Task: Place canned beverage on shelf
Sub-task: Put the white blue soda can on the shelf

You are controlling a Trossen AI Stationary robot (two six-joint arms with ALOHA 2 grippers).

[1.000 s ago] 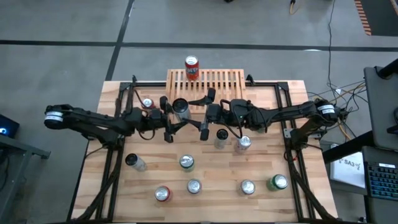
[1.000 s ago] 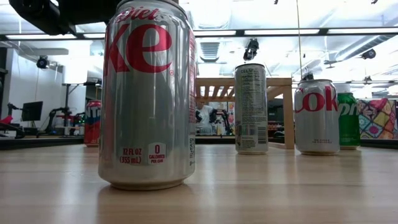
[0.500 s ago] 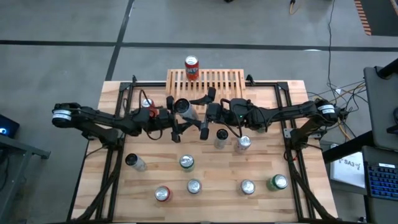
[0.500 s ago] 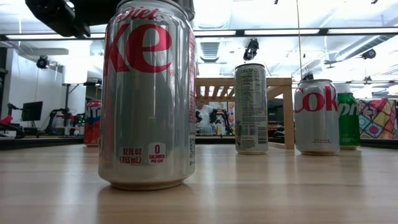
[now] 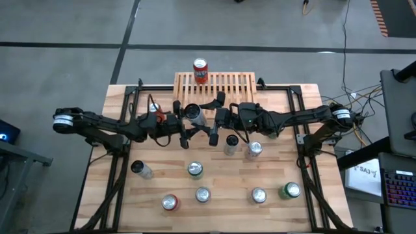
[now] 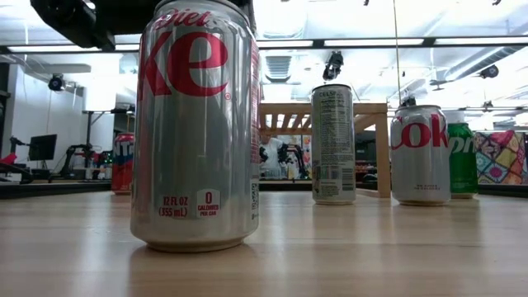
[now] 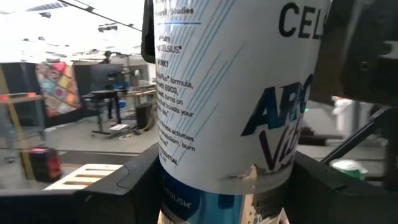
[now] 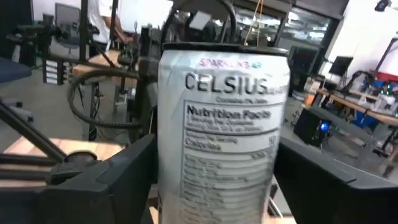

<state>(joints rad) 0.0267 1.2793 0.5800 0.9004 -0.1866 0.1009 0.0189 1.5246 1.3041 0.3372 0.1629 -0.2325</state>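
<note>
— We've got the slim white can (image 5: 192, 112) up near the back of the desk (image 5: 227, 218), just in front of the shelf (image 5: 224, 84) and toward its left end. It's upright, long axis vertical, lid up.

— And the left tool (image 5: 188, 121)?

— Clamped on that can, one finger on each side of it, low on the body. The can's base is clear of the desk.

— What about the right tool (image 5: 207, 120)?

— Its fingers stand wide apart, facing the can from the other side. The can sits just ahead of the fingertips, and we see no contact.

— Let's count.

— Twelve cans for us from above. One red can (image 5: 200, 69) stands upright at the back of the shelf, a little left of the middle. One is in the left tool. Ten stand on the desk: one beside the left arm, three by the right arm, and six spread across the front half. One shelf, two arms.

— The front ones from desk level?

— A big silver cola can (image 6: 196, 124) fills the near side, upright, with others lined up behind it.

— Anything changed from a second ago?

— The left arm has slid toward the middle, and the can has gone with it, closer to the right tool. The other cans haven't budged.
</note>
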